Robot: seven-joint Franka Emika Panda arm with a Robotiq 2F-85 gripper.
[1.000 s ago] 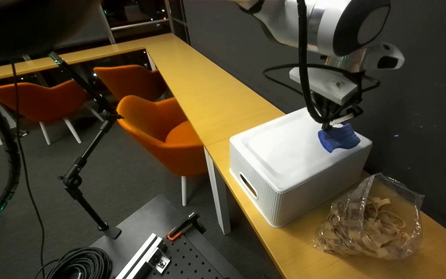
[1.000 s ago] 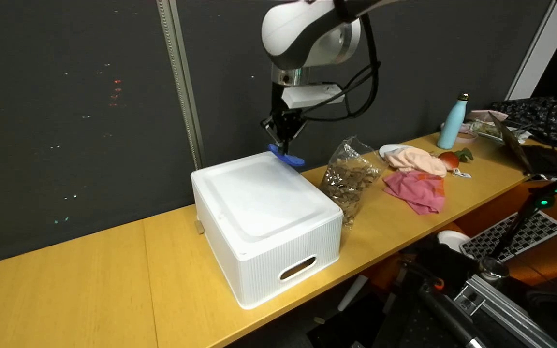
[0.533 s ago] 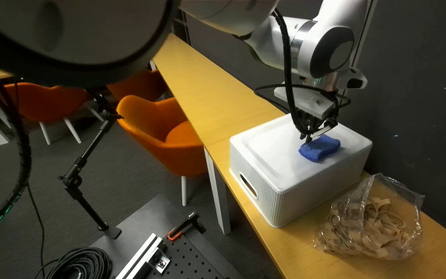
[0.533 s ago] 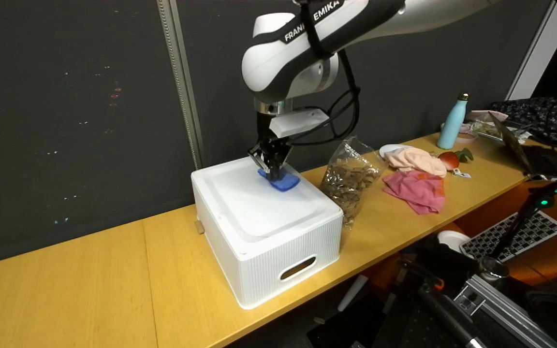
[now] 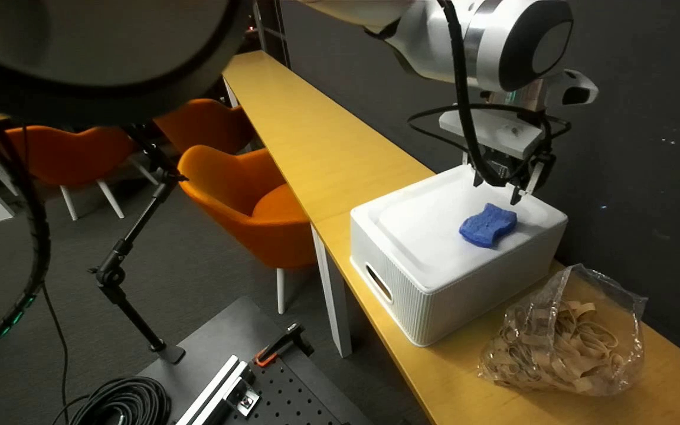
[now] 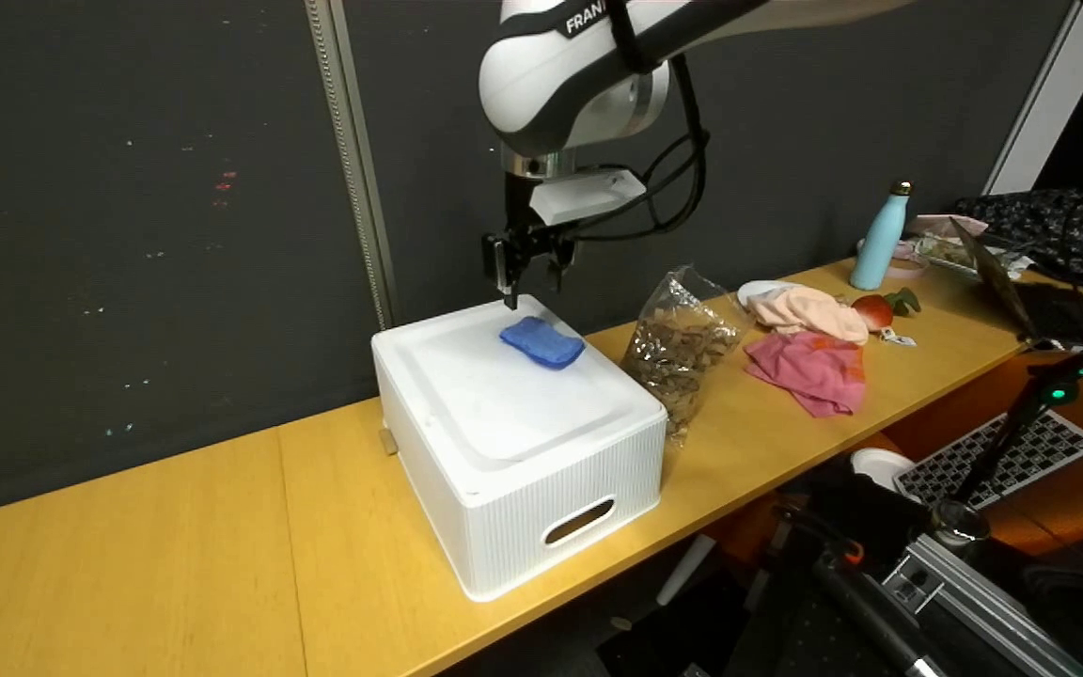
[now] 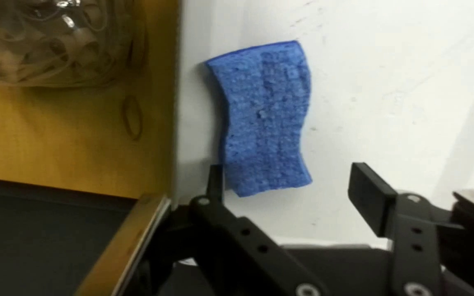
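Note:
A blue sponge (image 7: 266,119) with wavy sides lies flat on top of a white ribbed box (image 6: 523,414). Both exterior views show it near the box end beside the plastic bag. My gripper (image 5: 497,188) is raised a little above the sponge (image 5: 487,225), on the wall side of it. Its fingers stand wide apart with nothing held between them. In the wrist view one of the black fingers (image 7: 368,197) is well clear of the sponge; the opposite fingertip overlaps the sponge's lower left edge in the picture, and a gap of air shows between them in an exterior view (image 6: 533,290).
A clear plastic bag (image 5: 564,348) of tan bands stands beside the box on the wooden table (image 5: 328,153). A dark wall (image 5: 641,147) runs close behind. Further along are a pink cloth (image 6: 809,371), a peach cloth (image 6: 805,312) and a light blue bottle (image 6: 880,240).
A second ago the gripper held the sponge above the box. It came down onto the lid, then the fingers spread and the gripper rose, leaving the sponge lying there.

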